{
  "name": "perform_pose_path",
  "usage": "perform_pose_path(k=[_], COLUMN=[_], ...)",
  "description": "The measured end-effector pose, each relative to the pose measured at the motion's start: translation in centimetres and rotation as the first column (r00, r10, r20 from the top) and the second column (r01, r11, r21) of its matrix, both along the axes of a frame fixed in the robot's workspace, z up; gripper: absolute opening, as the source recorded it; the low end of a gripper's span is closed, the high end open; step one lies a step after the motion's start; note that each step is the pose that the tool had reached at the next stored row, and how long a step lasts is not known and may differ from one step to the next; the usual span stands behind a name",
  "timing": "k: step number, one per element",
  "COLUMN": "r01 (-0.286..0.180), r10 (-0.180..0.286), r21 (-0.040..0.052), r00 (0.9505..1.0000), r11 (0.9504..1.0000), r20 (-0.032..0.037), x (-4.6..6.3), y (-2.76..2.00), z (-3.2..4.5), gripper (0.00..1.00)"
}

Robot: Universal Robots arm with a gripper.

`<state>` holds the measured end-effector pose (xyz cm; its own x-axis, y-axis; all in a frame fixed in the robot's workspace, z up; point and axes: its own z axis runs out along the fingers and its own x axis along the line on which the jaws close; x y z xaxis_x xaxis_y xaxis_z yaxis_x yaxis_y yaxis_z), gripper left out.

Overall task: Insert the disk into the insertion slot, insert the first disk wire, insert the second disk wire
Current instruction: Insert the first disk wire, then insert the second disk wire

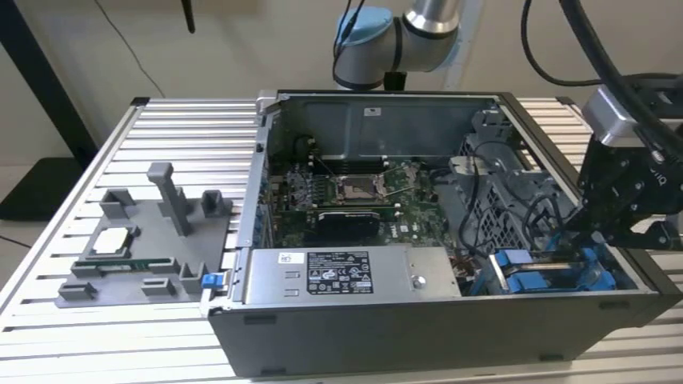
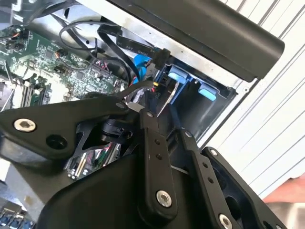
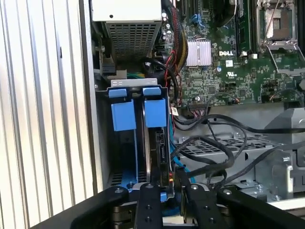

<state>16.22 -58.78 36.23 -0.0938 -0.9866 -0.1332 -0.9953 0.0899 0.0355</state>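
Observation:
The disk (image 3: 160,143) stands on edge in the insertion slot (image 3: 138,83) of the grey drive cage, with the blue front (image 3: 155,112) of its carrier at the slot's mouth. My gripper (image 3: 169,191) is at the disk's connector end. Its black fingers (image 3: 147,202) are shut on a small black connector (image 3: 170,180) of a disk wire, and a blue cable (image 3: 178,164) runs down to it. Which of the two wires this is cannot be told. The exterior view puts the gripper (image 1: 593,237) low inside the case's right end, over the blue carriers (image 1: 529,276).
A second blue-fronted carrier (image 3: 123,114) sits beside the disk. Loose black cables (image 3: 214,148) loop over the perforated cage close to the fingers. The motherboard (image 1: 353,188) and power supply (image 1: 341,276) lie inside the case. A grey parts fixture (image 1: 139,240) stands on the slatted table.

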Motion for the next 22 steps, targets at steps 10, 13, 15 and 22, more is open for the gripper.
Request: perform_pose_path(k=[10,13,15,22], r01=[0.000,0.000,0.000,0.000], r10=[0.000,0.000,0.000,-0.001], r21=[0.0007,0.0019,0.0035,0.0155], r00=[0.9996,0.9995,0.9994,0.9994], r11=[1.0000,1.0000,1.0000,0.9999], r20=[0.0297,0.0331,0.0333,0.0334], x=[1.0,1.8,2.3,3.4], y=[1.21,1.35,1.36,1.25], z=[0.62,0.69,0.74,0.82], gripper=[1.00,1.00,1.00,1.00])
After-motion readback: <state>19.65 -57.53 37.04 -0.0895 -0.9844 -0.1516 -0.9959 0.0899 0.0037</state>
